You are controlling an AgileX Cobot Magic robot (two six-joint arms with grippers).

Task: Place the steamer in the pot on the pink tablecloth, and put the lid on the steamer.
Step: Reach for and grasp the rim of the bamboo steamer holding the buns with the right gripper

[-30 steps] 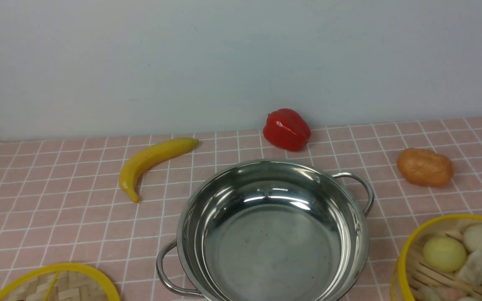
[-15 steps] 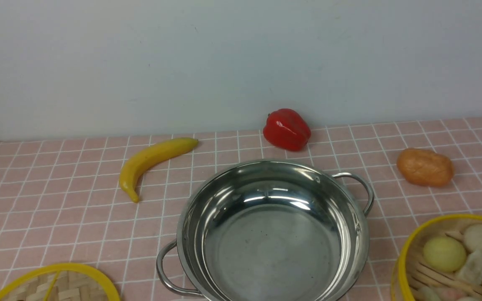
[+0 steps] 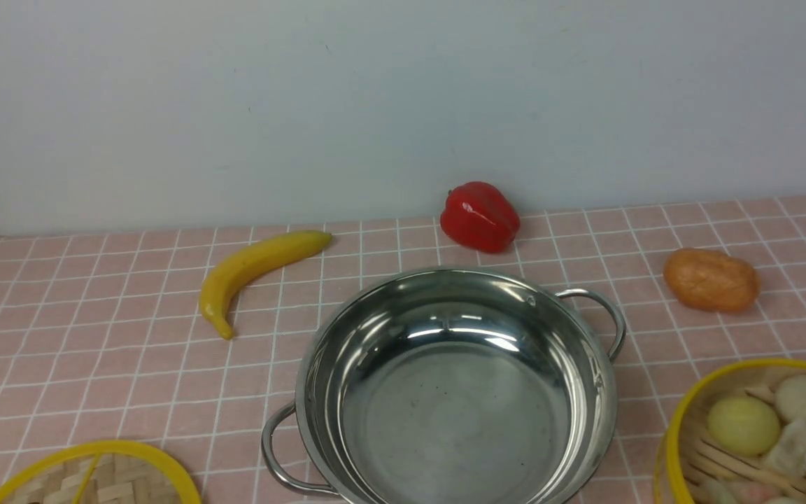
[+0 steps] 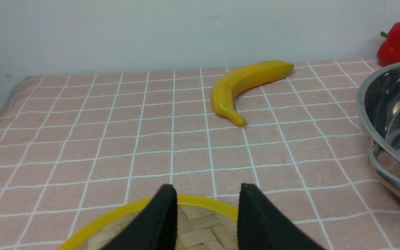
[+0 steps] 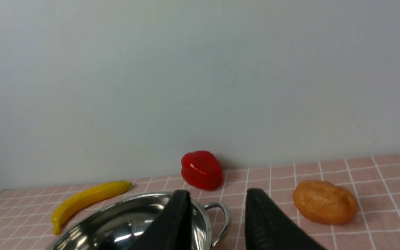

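Note:
The shiny steel pot [image 3: 455, 392] stands empty on the pink tablecloth [image 3: 95, 364], near the front middle. At the front right edge sits the steamer [image 3: 760, 434], a yellow-rimmed bamboo basket with buns and dumplings inside, partly cut off. The flat woven lid [image 3: 95, 476] lies at the front left edge. In the left wrist view my left gripper [image 4: 207, 189] hangs open above the lid's [image 4: 193, 229] far rim, nothing between its fingers. My right gripper [image 5: 217, 194] is open too, high above the table, holding nothing. Neither gripper shows in the front view.
A yellow banana [image 3: 252, 269] lies left of the pot. A red bell pepper [image 3: 480, 215] rests by the back wall. An orange-brown bread roll [image 3: 711, 280] sits at the right. The wall closes off the back of the table.

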